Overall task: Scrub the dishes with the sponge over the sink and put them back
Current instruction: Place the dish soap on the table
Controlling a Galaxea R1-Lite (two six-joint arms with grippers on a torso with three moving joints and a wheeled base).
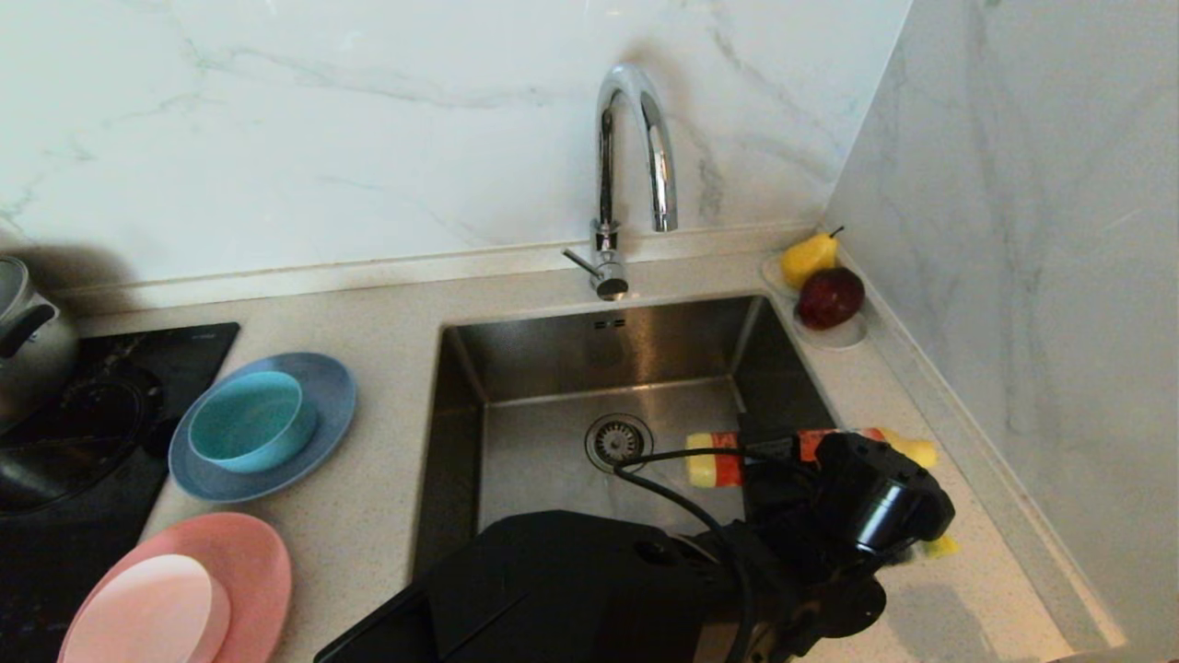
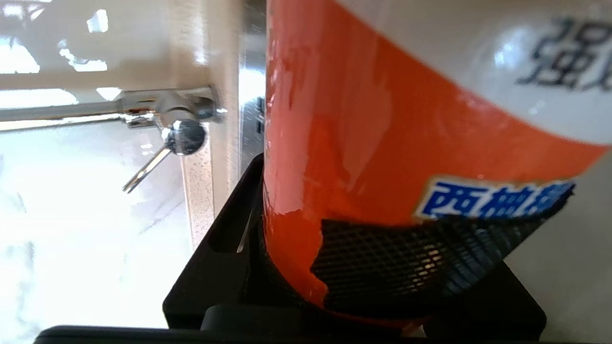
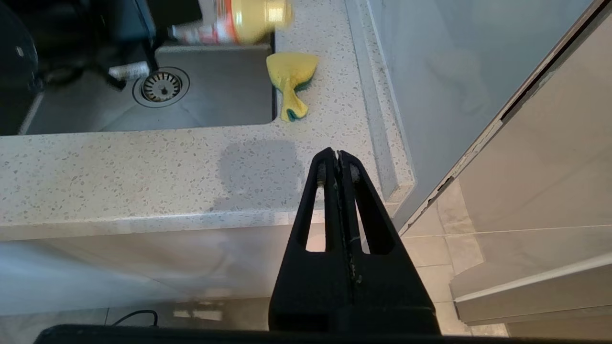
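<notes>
Black and bulky, the left arm (image 1: 589, 589) fills the near edge of the head view, reaching right across the sink (image 1: 543, 460). Its gripper (image 2: 344, 286) is clamped about halfway on the orange detergent bottle (image 1: 728, 460), which lies level over the sink's right rim, yellow cap (image 1: 912, 449) pointing right; the wrist view shows the bottle pressed against a meshed pad (image 2: 406, 267).

Beyond it the steel sink sits mid-counter, drain strainer (image 1: 618, 440) on its floor, chrome faucet (image 1: 634, 157) arching from the far rim. Left of the sink, a blue plate (image 1: 318, 424) carries a teal bowl (image 1: 247, 433); nearer, a pink plate (image 1: 244, 562) carries a pale pink bowl (image 1: 147, 612). A pot (image 1: 28, 341) stands on the black hob (image 1: 101, 414) at far left. A small dish (image 1: 838, 333) in the far right corner holds a pear (image 1: 809, 260) and a red fruit (image 1: 831, 296).

On the counter just right of the sink lies the sponge (image 3: 291, 76), crumpled, near the bottle's cap.

Parked off the counter's near right corner, the right gripper (image 3: 338, 165) has its fingers pressed together, holding nothing.
</notes>
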